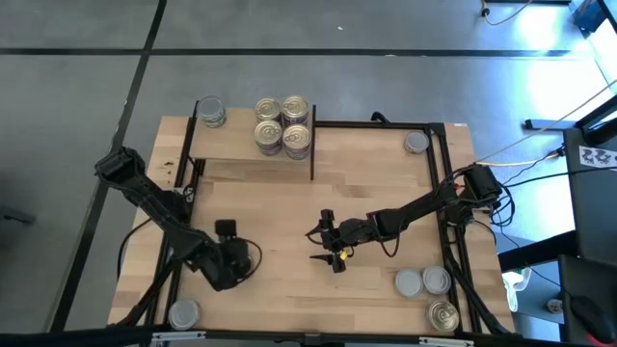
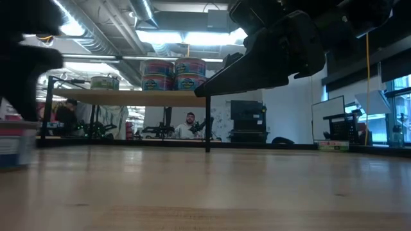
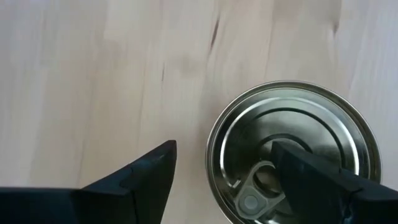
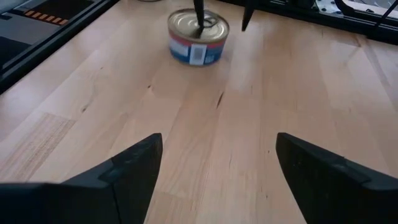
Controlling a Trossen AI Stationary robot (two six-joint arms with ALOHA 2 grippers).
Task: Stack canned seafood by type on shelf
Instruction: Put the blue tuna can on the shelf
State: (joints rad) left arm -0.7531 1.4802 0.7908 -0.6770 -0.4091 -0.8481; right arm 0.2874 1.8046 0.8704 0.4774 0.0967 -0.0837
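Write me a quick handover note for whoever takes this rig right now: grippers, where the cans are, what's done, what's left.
Left gripper: open, hovering over a silver-topped can on the table, not gripping.
Right gripper: open, empty, mid-table.
Shelf: a cluster of four stacked cans, plus one single can at its left end.
Left to shelve: the can under the left gripper, one at the front left, three at the front right and one at the back right.

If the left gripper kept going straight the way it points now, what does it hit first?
Probably the silver pull-tab tin just below the open left gripper: one finger is over its lid, the other over bare table. Depth is unclear.
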